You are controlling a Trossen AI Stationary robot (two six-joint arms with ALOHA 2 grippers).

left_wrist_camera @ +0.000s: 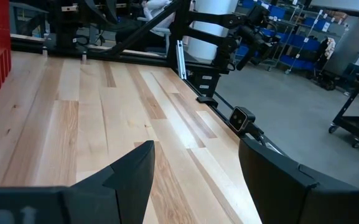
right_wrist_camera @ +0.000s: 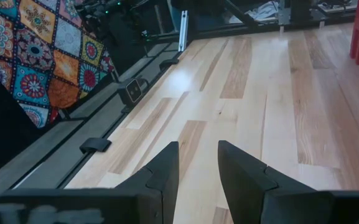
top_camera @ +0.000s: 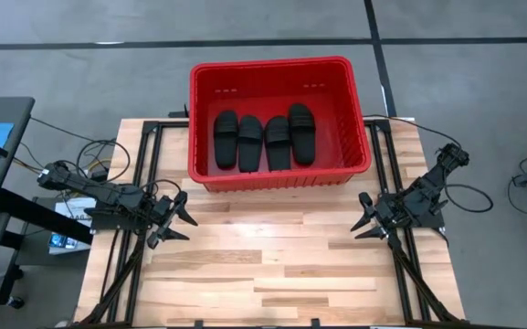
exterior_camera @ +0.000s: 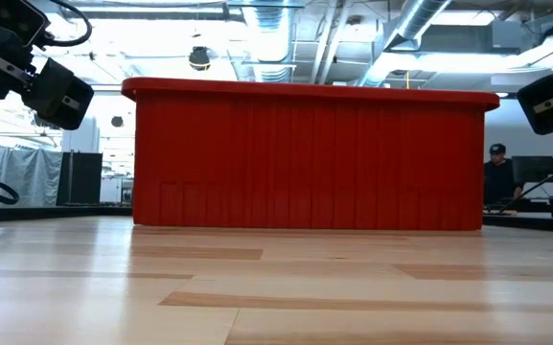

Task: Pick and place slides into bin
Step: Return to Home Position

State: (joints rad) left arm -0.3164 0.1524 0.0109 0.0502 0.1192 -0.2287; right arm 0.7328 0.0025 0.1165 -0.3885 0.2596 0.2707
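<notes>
Wooden surface (top_camera: 272, 274): red bin (top_camera: 362, 151) at far edge, four black slides (top_camera: 263, 142) side by side inside. Open planks in front. Left end effector (top_camera: 181, 219), right end effector (top_camera: 363, 217) over side rails (top_camera: 144, 174), fingers apart, empty.

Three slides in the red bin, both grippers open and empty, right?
Not three: the high view shows four slides in the bin. The left gripper and right gripper are indeed open and empty.
</notes>
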